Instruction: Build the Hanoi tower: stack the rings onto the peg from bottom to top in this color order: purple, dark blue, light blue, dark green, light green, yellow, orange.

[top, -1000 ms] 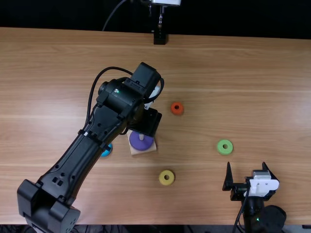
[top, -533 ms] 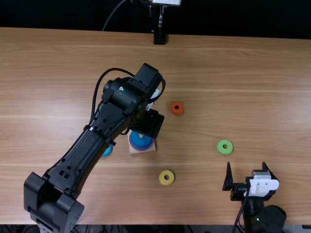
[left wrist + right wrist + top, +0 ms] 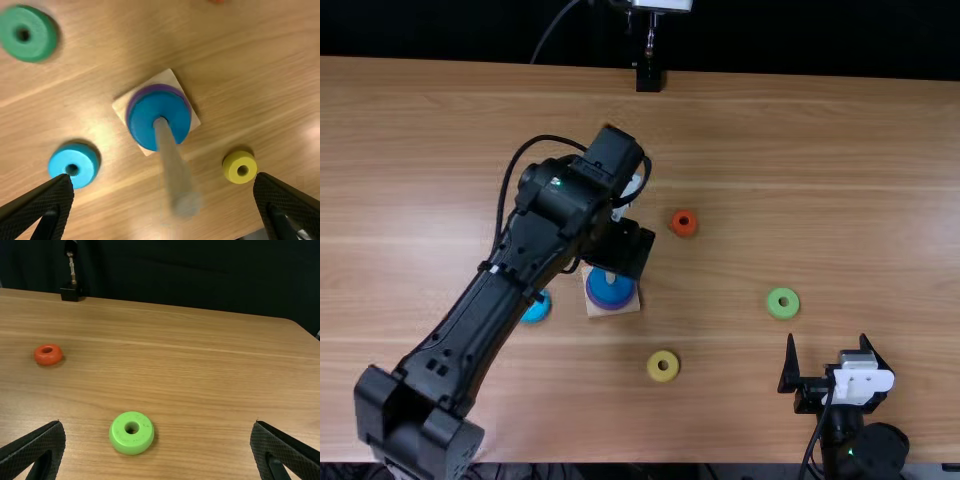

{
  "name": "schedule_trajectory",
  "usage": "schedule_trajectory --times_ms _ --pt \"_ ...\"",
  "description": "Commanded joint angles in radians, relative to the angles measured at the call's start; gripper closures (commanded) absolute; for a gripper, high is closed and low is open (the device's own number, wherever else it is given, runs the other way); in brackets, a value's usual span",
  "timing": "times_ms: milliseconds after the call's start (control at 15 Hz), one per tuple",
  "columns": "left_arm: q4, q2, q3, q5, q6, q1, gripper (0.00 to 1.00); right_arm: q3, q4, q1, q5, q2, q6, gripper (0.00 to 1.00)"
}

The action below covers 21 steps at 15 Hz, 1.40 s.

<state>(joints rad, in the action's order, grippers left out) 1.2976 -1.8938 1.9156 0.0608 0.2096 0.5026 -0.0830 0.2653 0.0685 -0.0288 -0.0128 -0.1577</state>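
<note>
Wooden table (image 3: pixel 800 150), light brown; toward the near edge, a square base (image 3: pixel 169 77) with upright peg (image 3: pixel 172 162). Purple ring (image 3: pixel 152 88) lowest on the peg, dark blue ring (image 3: pixel 147 120) directly above. Left gripper (image 3: pixel 162 182) over the peg, fingers spread, pinching nothing; right gripper (image 3: pixel 827 342) at the near edge, likewise spread. Light blue ring (image 3: pixel 76 156), probably next, beside the base, toward the left edge. Dark green ring (image 3: pixel 39 41) toward the far-left corner from the base. Principal risks: knocking the peg through sideways travel with too little lift; jamming the light blue ring on the peg tip through an off-centre grip; mistaking light green ring (image 3: pixel 132 444) for dark green.
</note>
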Motion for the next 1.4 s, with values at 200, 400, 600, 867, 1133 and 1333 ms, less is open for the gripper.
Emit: schedule_trajectory --times_ms 200,400,600,867,1133,1333 --pt "-0.337 0.239 -0.156 0.009 -0.013 -0.072 0.00 0.069 0.054 0.011 0.009 0.013 0.007 0.00" --pt "-0.686 0.450 -0.429 0.011 -0.009 -0.161 0.00 0.069 0.052 0.011 0.009 0.013 0.007 0.00" --pt "-0.718 0.559 -0.532 0.009 -0.009 -0.288 0.00 0.069 0.054 0.011 0.009 0.013 0.007 0.00" --pt "-0.339 0.576 -0.618 0.009 -0.073 -0.372 0.00 0.069 0.054 0.011 0.009 0.013 0.007 0.00" --pt "-0.324 0.512 -0.753 0.011 -0.265 -0.365 0.00 0.069 0.054 0.011 0.009 0.013 0.007 0.00" --pt "-0.326 0.446 -0.810 -0.004 -0.267 -0.319 0.00 0.069 0.054 0.011 0.009 0.013 0.007 0.00"
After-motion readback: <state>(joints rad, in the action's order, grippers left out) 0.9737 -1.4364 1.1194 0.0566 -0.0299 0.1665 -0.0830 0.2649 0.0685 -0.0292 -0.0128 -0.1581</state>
